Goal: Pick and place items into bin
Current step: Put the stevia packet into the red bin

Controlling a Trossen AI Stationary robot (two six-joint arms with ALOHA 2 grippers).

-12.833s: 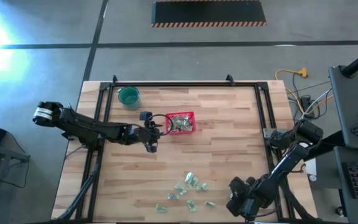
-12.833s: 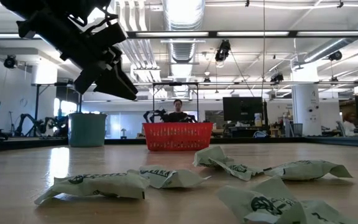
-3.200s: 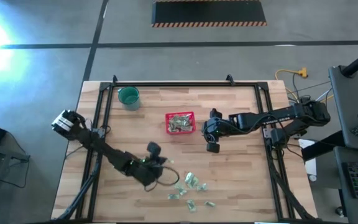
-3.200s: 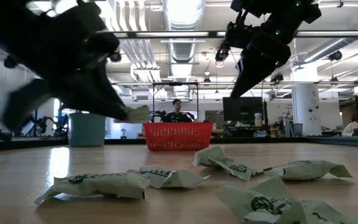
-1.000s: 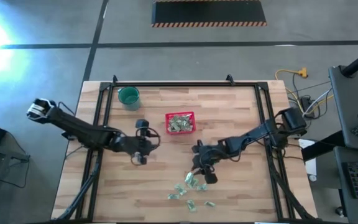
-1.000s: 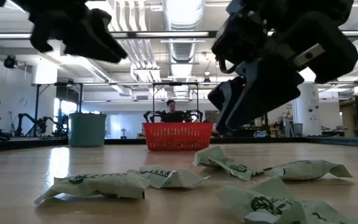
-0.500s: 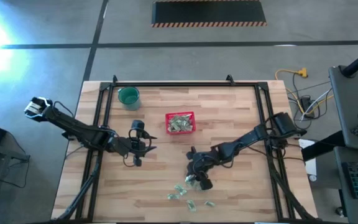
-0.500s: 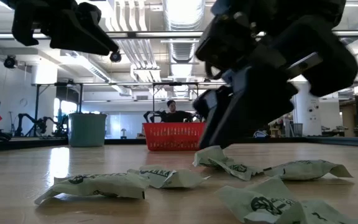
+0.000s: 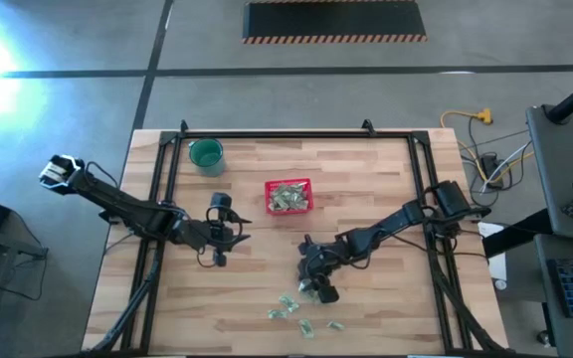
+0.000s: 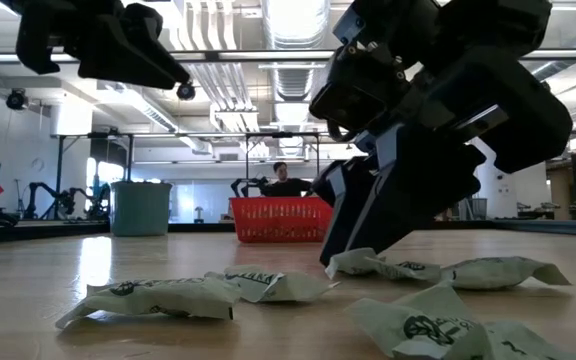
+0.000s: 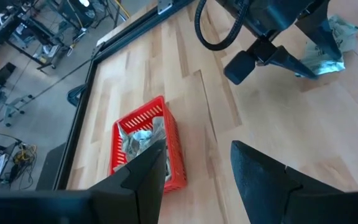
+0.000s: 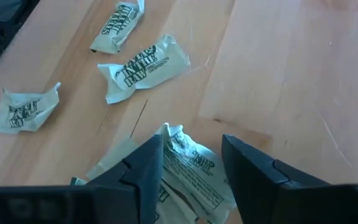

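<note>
currently right gripper (image 9: pixel 316 287) sits low at centre frame, fingers spread around a packet (image 12: pixel 188 167), not clamped. left gripper (image 9: pixel 219 254), left of centre, spread empty. red basket (image 9: pixel 288 197) upper centre.

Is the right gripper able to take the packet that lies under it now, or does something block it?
Probably yes. The right gripper is down at the table with its fingers apart on either side of a green-and-white packet, and nothing lies between them. Another packet lies against it, partly under it; the others lie apart from it.
</note>
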